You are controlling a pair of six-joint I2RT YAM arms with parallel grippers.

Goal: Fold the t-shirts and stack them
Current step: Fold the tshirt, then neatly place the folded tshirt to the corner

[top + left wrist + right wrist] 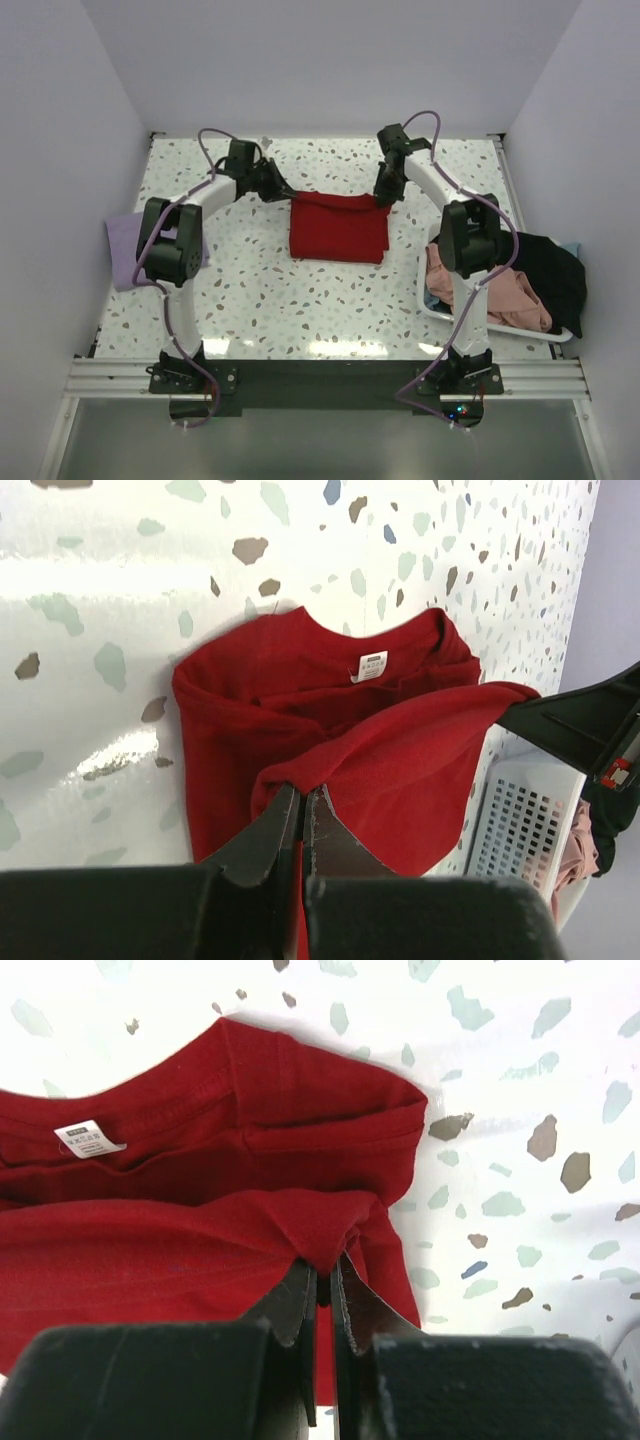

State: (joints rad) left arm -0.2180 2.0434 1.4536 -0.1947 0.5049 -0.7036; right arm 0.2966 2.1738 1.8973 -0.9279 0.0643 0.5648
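The left gripper (303,798) and right gripper (323,1265) are each clamping a lifted edge of the red t-shirt (338,228), collar just ahead; the fold is seemingly half done; behind the right gripper, the salmon-pink t-shirt (505,295) and black t-shirt (553,268) are waiting unfolded in the basket (440,316).

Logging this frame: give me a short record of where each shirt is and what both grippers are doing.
red t-shirt: centre of table, partly folded, collar label showing
left gripper: shut on a fold of the red t-shirt
right gripper: shut on another fold of it
lavender t-shirt: left table edge, partly behind the left arm
salmon-pink t-shirt: in the white basket, right side
black t-shirt: over the basket's right side
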